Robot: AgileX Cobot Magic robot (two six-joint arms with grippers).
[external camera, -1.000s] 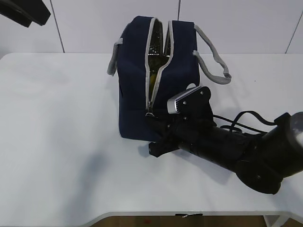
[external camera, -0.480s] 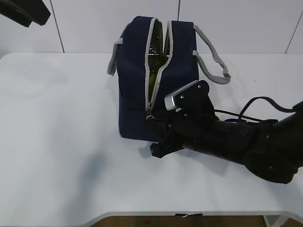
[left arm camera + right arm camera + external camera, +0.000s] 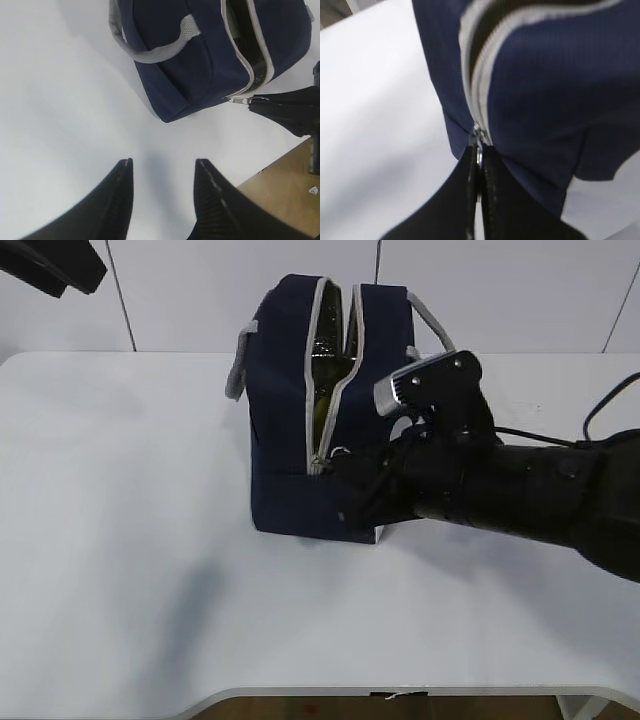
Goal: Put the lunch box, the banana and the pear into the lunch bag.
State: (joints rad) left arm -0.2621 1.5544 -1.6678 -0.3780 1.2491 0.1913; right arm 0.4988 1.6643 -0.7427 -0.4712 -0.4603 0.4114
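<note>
The right pincer (image 3: 479,165) is pinching the zipper pull (image 3: 479,145) at the lunch bag's (image 3: 290,440) near end. The zipper's long axis is running far from it. The left pincer (image 3: 162,195) is hanging spread, well apart.

Upright navy lunch bag (image 3: 290,440), zipper agape

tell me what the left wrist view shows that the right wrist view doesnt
Only the left wrist view shows the left gripper, open and empty above the bare table, one grey rope handle of the lunch bag, and the table's edge. Only the right wrist view shows, close up, the right gripper shut on the zipper pull. Both show the navy bag, its grey zipper still open, and the right gripper at the zipper's low end.
</note>
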